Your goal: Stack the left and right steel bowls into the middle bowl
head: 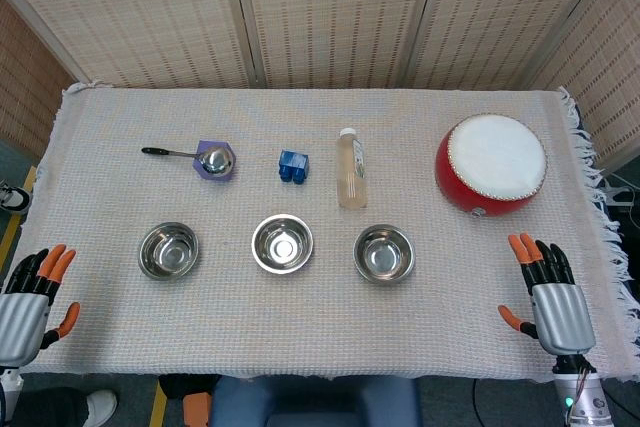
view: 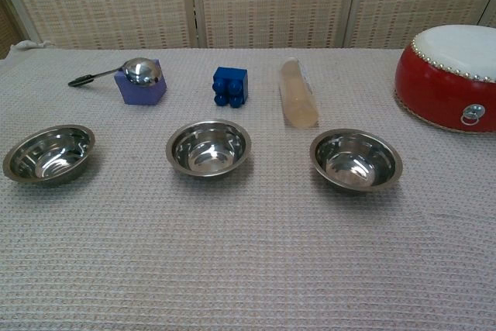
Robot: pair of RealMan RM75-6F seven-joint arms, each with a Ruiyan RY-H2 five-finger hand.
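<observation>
Head view shows three bowls in a row: left bowl point(head: 168, 250) lies nearest the left hand point(head: 30, 297), right bowl point(head: 384, 252) nearest the right hand point(head: 548, 292), middle bowl point(head: 282, 243) between; both hands apparently open, empty.

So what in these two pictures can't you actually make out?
- Both hands: absent from the chest view; in the head view the left hand is cut by the left edge.
- Red drum: cut off by the right edge in the chest view.
- Bottle: its label print is too small to read.
- Right hand: seen from its back, palm side hidden.
</observation>
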